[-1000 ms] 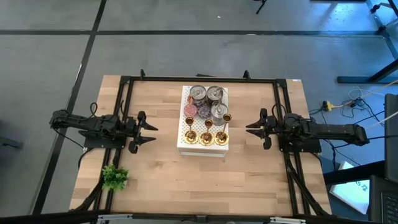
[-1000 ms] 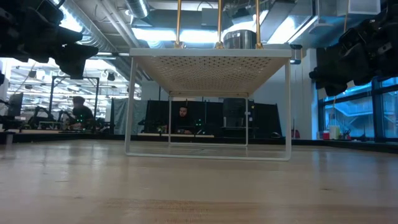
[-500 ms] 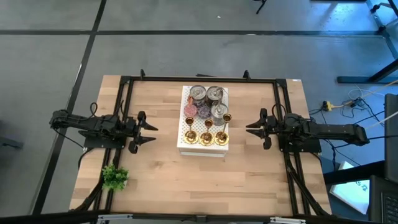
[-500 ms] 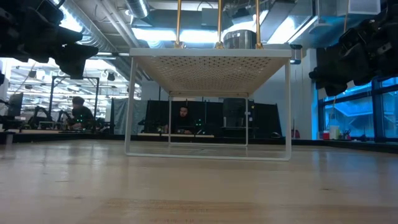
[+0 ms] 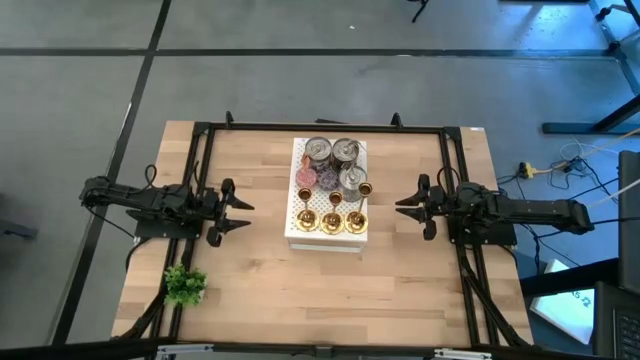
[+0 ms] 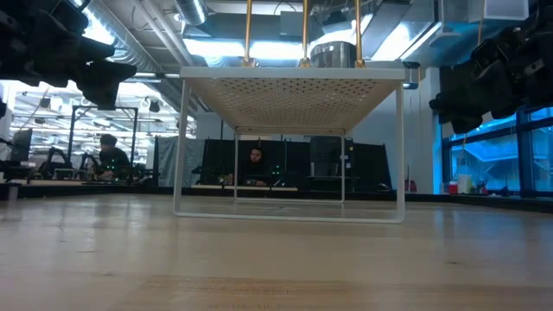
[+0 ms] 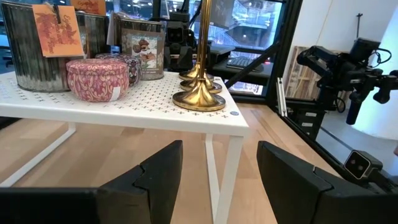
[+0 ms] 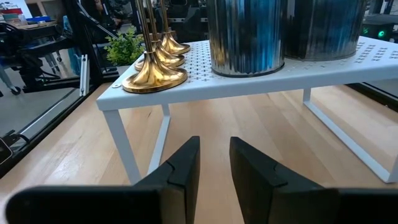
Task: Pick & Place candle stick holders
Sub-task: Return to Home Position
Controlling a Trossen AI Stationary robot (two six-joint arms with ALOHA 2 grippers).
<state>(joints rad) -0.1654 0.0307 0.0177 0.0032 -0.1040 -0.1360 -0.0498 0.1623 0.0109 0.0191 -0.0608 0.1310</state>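
Three gold candle stick holders (image 5: 332,221) stand on their round bases in a row along the near edge of a white perforated shelf (image 5: 300,237) at the table's middle. They also show in the left wrist view as holders (image 7: 199,98) and in the right wrist view as holders (image 8: 154,78). My left gripper (image 5: 246,214) hovers left of the shelf, open, fingers level and pointing at it (image 7: 221,155). My right gripper (image 5: 400,208) hovers right of the shelf, open by a narrow gap (image 8: 215,146). Neither touches anything.
Silver tins (image 5: 333,152) and small pink and purple tins (image 5: 306,178) share the shelf's far part. A small green plant (image 5: 185,284) sits at the table's near left. Black frame rails (image 5: 200,160) run along the table's sides. People (image 6: 254,160) sit in the room behind.
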